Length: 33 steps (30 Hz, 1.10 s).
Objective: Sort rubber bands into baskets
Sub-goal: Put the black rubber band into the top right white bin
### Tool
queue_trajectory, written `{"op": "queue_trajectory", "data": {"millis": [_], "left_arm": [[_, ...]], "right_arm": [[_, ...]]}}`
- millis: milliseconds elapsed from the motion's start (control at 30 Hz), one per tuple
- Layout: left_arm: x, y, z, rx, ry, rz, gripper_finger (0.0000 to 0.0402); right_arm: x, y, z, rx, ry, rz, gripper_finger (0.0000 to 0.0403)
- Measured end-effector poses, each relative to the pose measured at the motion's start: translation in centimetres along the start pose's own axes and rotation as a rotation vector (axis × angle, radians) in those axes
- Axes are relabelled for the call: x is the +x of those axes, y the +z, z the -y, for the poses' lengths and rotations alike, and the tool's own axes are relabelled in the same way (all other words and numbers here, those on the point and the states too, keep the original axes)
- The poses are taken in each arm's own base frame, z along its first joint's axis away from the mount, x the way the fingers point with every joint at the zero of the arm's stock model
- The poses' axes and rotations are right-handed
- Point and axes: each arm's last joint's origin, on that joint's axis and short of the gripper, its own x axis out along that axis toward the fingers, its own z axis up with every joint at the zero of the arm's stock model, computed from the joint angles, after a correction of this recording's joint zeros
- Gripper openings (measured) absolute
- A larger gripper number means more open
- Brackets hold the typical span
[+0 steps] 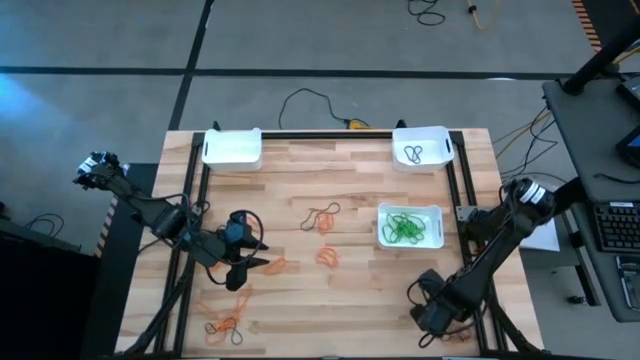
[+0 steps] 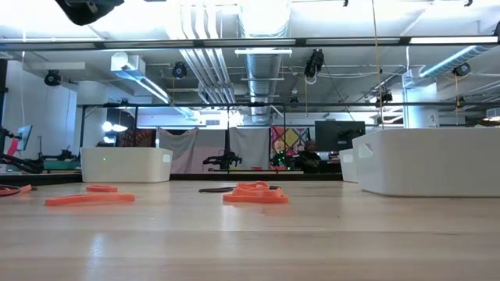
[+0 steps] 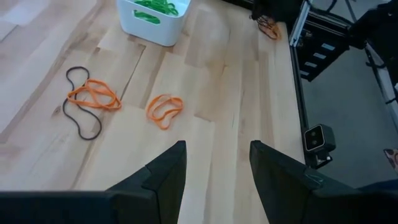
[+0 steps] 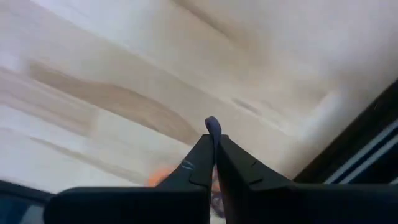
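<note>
On the counter [image 1: 360, 190], biggest first: three white baskets. One at the far left corner [image 1: 232, 147] looks empty, one at the far right corner [image 1: 420, 146] holds a dark band, and the third [image 1: 409, 225] sits right of centre, full of green bands. Left gripper [image 1: 243, 268] hovers high over the left-centre boards, jaws spread and holding nothing; the wrist view shows bare wood between its fingers [image 3: 166, 180]. Right gripper [image 1: 436, 312] sits near the front right edge, clenched on a small dark-bluish loop [image 4: 212, 127] pinched at the fingertips, with an orange blur just under it. Loose bands: an orange-and-dark tangle [image 1: 322, 215] mid-counter, a lone orange band [image 1: 328, 256] nearer the front, orange ones by the left gripper [image 1: 274, 265], more at front left [image 1: 224, 324]. Key relation: the lone orange band [image 3: 164, 108] lies ahead of the left gripper, slightly off to one side, long axis roughly across the jaw opening; the left arm is clearly nearer it than the right. Likely next pick, my guess.
</note>
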Motion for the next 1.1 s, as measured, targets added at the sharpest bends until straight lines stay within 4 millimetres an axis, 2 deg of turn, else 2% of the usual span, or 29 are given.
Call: {"op": "queue_trajectory", "data": {"millis": [200,300,400,500,667,800,933,1100], "left_arm": [[0.0,0.1,-0.1,0.020,0.020,0.019,0.0162],[0.0,0.1,0.0,0.020,0.020,0.021,0.0162],[0.0,0.1,0.0,0.018,0.020,0.020,0.0162],[0.0,0.1,0.0,0.013,0.020,0.020,0.0162],[0.0,0.1,0.0,0.012,0.020,0.020,0.0162],[0.0,0.1,-0.1,0.009,0.023,0.023,0.0162],[0.0,0.3,-0.3,0.005,0.040,0.035,0.0162],[0.0,0.9,-0.8,-0.017,0.063,0.050,0.0162]], "right_arm": [[-4.6,1.8,-2.2,-0.103,0.163,0.175,0.0009],[-7.0,3.4,-3.0,-0.147,0.233,0.256,0.0009],[-9.5,5.3,-3.1,-0.200,0.258,0.321,0.0009],[-12.3,7.4,-2.3,-0.237,0.262,0.387,0.0009],[-17.1,10.7,0.7,-0.251,0.305,0.568,0.0009],[-20.3,13.5,4.5,-0.199,0.323,0.728,0.0009],[-21.8,16.8,8.6,-0.109,0.263,0.823,0.0009],[-21.9,21.0,12.9,0.020,0.116,0.852,0.0009]]}}
